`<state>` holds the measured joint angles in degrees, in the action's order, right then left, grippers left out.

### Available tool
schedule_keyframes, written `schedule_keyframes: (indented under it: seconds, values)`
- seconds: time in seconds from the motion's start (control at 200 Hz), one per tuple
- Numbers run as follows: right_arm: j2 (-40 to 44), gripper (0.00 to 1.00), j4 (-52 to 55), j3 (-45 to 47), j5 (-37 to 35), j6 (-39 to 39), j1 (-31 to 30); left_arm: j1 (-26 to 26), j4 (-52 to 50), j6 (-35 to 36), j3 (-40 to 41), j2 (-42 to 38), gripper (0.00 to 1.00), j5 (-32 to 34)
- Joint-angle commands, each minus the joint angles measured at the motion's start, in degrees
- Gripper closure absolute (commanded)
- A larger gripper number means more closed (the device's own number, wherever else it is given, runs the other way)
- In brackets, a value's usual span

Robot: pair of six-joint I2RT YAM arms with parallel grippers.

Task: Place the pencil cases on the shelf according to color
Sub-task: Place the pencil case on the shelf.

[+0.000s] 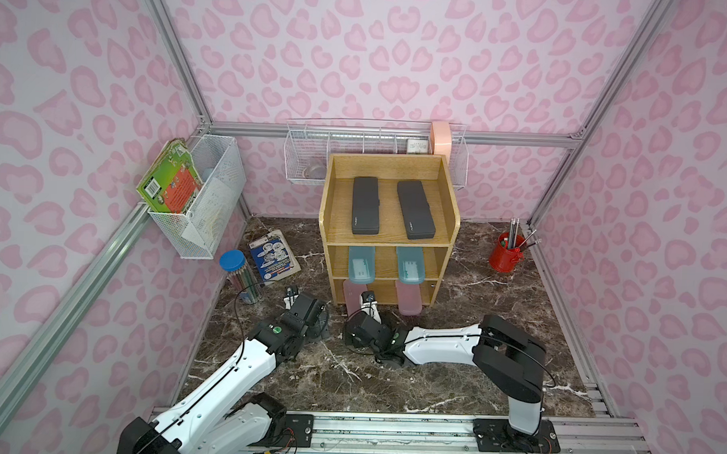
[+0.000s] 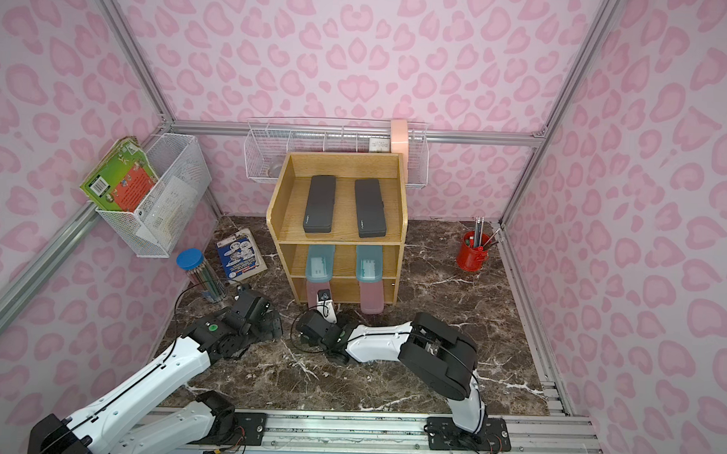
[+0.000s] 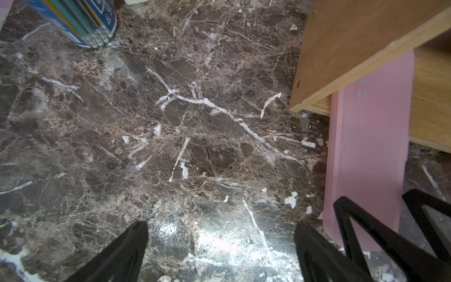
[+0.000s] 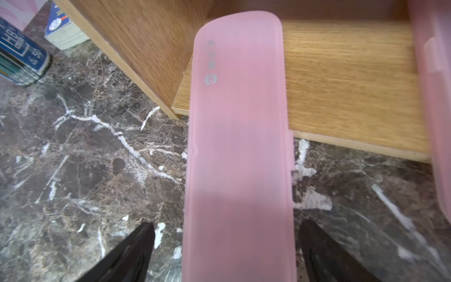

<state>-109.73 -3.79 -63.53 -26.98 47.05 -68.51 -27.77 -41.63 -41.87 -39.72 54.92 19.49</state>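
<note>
Right wrist view: the right arm's jaws stand apart on either side of a pink case (image 4: 239,146). A strip of counter (image 4: 97,171) shows between each jaw and the case, so nothing is clamped. That case lies with its far half on the bottom tier of the shelf (image 4: 341,85), and its near half sticks out past the shelf's near edge.

Left wrist view shows the left arm's jaws also apart and empty. They are well above bare counter, left of the shelf and near the tube of coloured pencils (image 3: 80,22).

In both top views a 2nd pink case (image 1: 409,300) sits to the right on the same tier, likewise poking out at the near edge. Above them 2 teal cases (image 1: 359,264) lie side by side on the middle tier, and 2 black cases (image 1: 366,205) lie on the top tier. All 6 appear sorted, 1 colour to a tier.

The step in hand looks like the release of the last case. The next move calls for the right arm to draw straight back toward the near side without catching the case's near end. A gentle nudge farther in may be wise first, since the overhang looks large.
</note>
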Motion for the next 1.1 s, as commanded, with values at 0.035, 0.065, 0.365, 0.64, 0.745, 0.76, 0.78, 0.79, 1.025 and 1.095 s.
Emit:
schedule_keyframes:
  seconds: [0.035,0.065,0.365,0.64,0.745,0.76,0.78,0.79,1.025,1.095]
  values:
    - [4.0,0.05,1.8,2.1,-1.9,1.3,-1.8,0.7,-0.3,1.0,-0.3,-1.5,0.02,-0.6]
    - [4.8,0.05,2.5,2.6,-2.4,1.7,-2.4,0.8,-0.5,1.0,-0.3,-1.8,0.02,-0.4]
    - [9.0,0.34,0.8,13.3,0.0,6.5,-5.9,0.8,0.3,0.9,2.6,-5.5,0.02,-0.8]
    - [0.6,0.4,-7.2,10.9,4.2,6.5,-1.8,0.9,-4.0,-0.9,1.4,-4.4,0.02,-0.5]
    - [-1.1,0.37,-7.0,8.8,4.4,4.8,0.1,0.8,-4.0,-1.6,1.8,-5.1,0.02,-0.6]
    - [-1.2,0.37,-7.1,8.5,4.5,4.5,0.3,0.9,-4.1,-1.7,1.8,-5.1,0.02,-0.7]
    - [-1.2,0.37,-7.3,8.4,4.7,4.0,0.6,0.9,-4.1,-1.8,1.8,-5.2,0.02,-0.8]
    - [-1.2,0.37,-7.5,8.2,4.8,3.8,0.8,0.9,-4.1,-1.8,1.8,-5.3,0.02,-0.8]
    - [-1.3,0.32,-8.0,3.9,6.8,-0.9,3.3,0.8,-5.5,-1.7,-0.1,-4.6,0.02,0.0]
    - [-0.9,0.31,-7.6,3.5,6.6,-0.8,3.3,0.9,-5.5,-1.6,-0.9,-3.9,0.02,0.2]
